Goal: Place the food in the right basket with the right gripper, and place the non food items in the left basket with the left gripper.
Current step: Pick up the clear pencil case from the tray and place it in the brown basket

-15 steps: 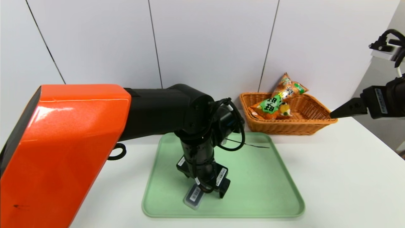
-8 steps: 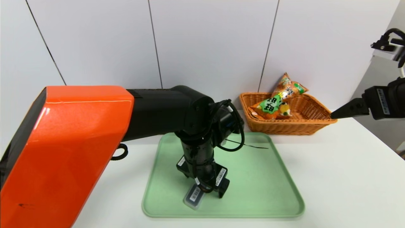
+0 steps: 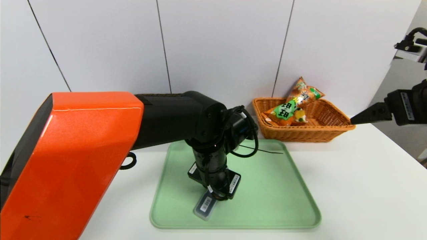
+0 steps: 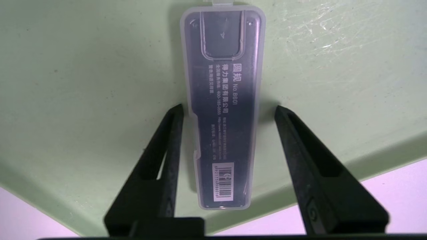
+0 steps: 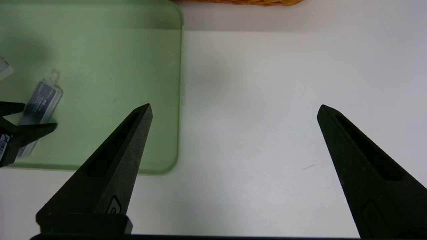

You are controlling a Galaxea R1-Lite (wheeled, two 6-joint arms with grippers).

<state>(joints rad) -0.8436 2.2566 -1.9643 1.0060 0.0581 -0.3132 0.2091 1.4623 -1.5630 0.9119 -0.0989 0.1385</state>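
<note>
Fingers (image 4: 173,133) astride lengthwise case (image 4: 223,106)

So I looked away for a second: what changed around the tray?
The left gripper has narrowed its fingers around the grey barcode case on the green tray; one side shows a gap. The case, the snack bag in the orange-tan basket and the right gripper stayed put.

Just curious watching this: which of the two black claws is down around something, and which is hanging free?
The left gripper straddles the grey case on the green tray. The right gripper hangs open over bare table.
</note>
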